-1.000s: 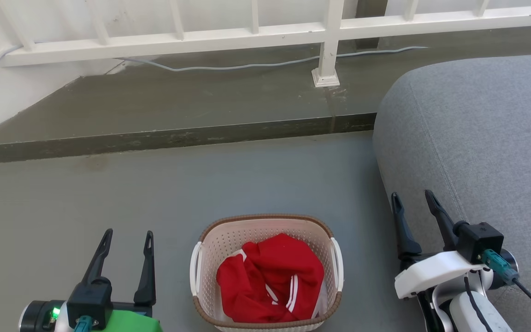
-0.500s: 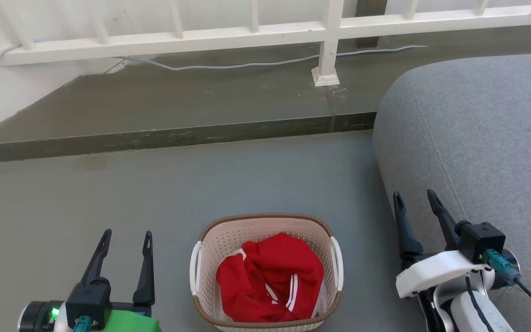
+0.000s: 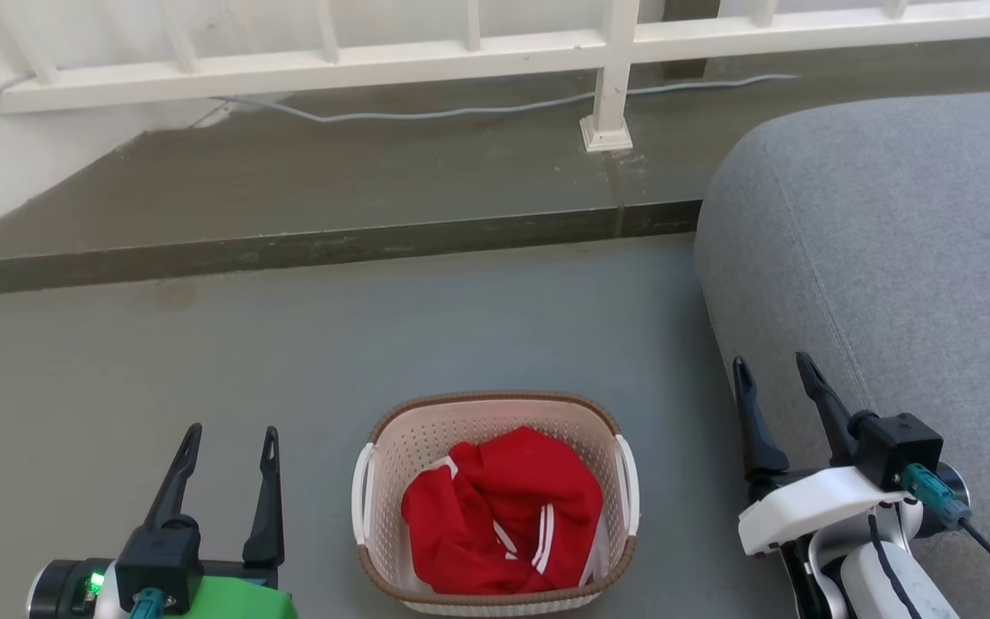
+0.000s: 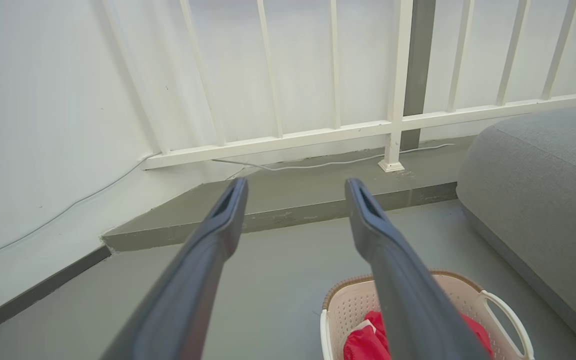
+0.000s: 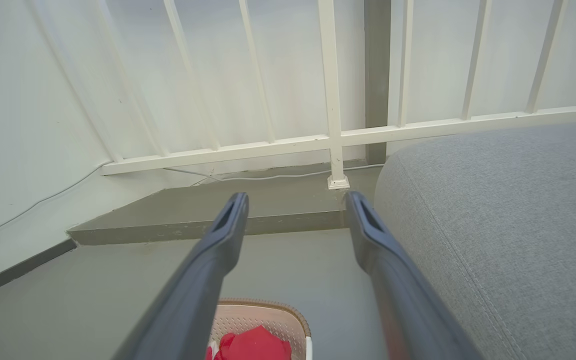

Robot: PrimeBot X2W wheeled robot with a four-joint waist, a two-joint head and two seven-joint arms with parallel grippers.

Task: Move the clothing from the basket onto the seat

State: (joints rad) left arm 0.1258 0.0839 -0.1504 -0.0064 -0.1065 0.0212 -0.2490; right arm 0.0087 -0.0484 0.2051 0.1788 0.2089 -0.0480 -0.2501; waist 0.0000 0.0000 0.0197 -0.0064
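Basket (image 3: 495, 402): one; white handles (image 3: 361, 494): two. Red clothing (image 3: 495, 516): one crumpled heap in basket, garment count unclear. Grey seat (image 3: 890, 241): one. Jaws: two pairs, two dark fingers (image 3: 174, 483) each. White railing (image 3: 375, 64): one, with one floor post (image 3: 611, 94). Pale cable (image 3: 461, 111): one. Raised step (image 3: 332, 249): one.

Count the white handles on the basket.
2. One handle sits on the basket's left side, facing the left gripper; the other handle sits on its right side, facing the seat. None looks hidden.
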